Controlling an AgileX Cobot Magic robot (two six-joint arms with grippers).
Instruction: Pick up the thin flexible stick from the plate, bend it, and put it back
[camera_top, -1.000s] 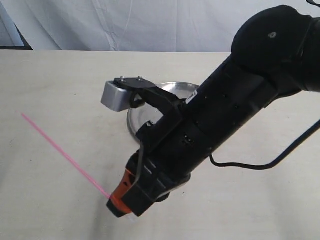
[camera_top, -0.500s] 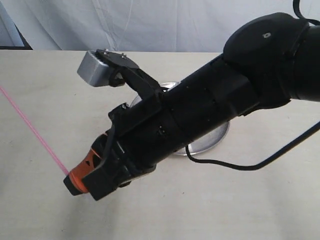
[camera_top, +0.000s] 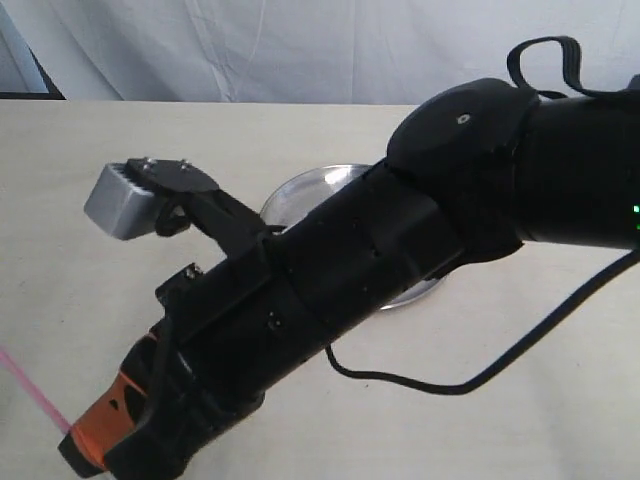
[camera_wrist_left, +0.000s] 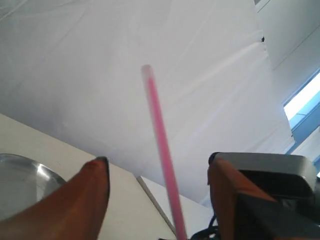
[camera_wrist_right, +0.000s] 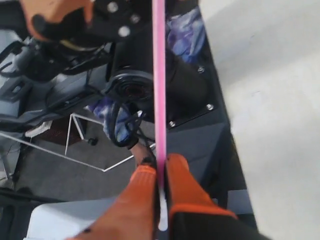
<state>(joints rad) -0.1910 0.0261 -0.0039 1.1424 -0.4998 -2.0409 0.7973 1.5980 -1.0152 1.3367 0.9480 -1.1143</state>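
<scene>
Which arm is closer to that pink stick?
Right. The right end effector is clamped on the stick; the left end effector is open, with the stick seen in its gap, untouched.

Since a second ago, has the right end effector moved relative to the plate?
Yes. The right end effector, shut on the thin flexible stick, has gone leftward and down in the exterior view, away from the plate.

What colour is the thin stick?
The stick is bright pink; the right wrist view shows it best.
</scene>
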